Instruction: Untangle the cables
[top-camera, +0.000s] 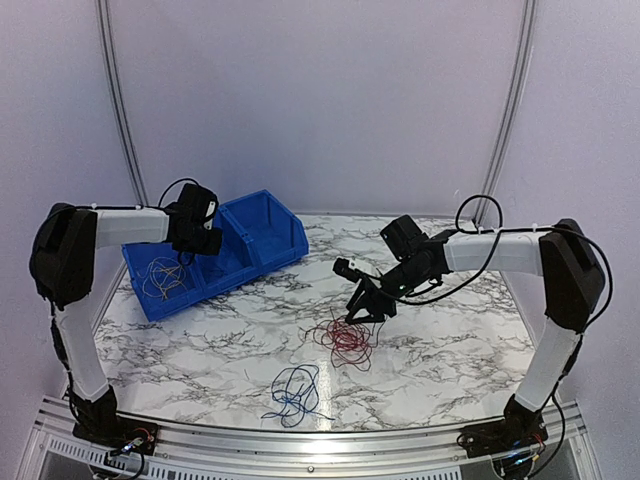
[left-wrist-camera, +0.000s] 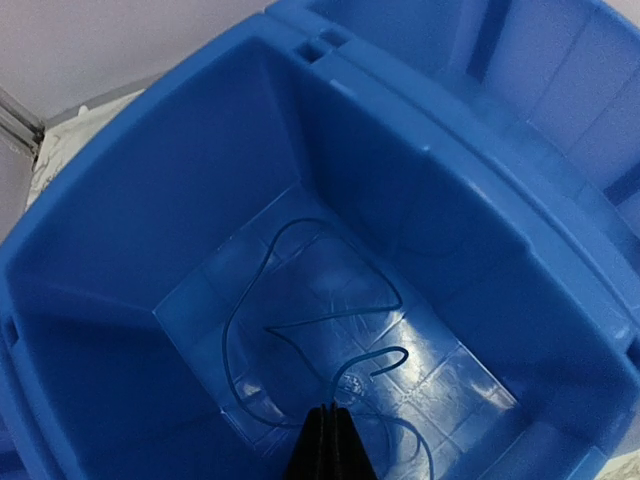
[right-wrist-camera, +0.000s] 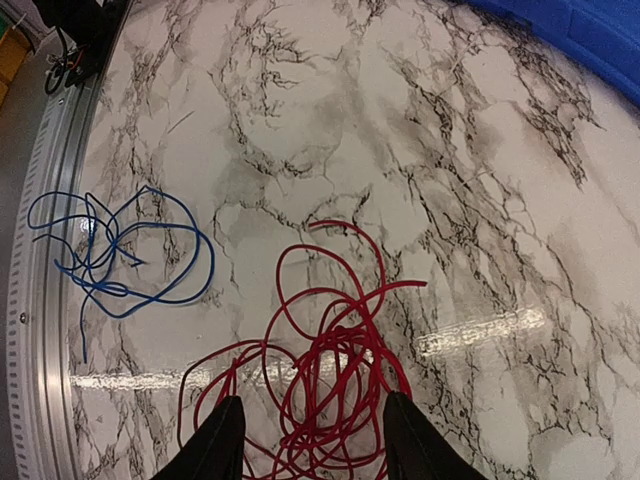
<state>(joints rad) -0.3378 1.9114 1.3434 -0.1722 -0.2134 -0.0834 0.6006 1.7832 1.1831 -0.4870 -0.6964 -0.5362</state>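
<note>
Right gripper (right-wrist-camera: 313, 425), jaws spread, hangs directly over the red cables (right-wrist-camera: 335, 300) on the marble table (right-wrist-camera: 480, 200) (loops sprawl, no clear long axis); left gripper (left-wrist-camera: 325, 445), pressed shut, is well apart over the bin (left-wrist-camera: 120, 200).

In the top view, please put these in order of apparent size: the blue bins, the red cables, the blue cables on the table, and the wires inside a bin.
1. blue bins
2. red cables and blue cables: they look alike, so I do not rank them
3. wires in the bin
</note>
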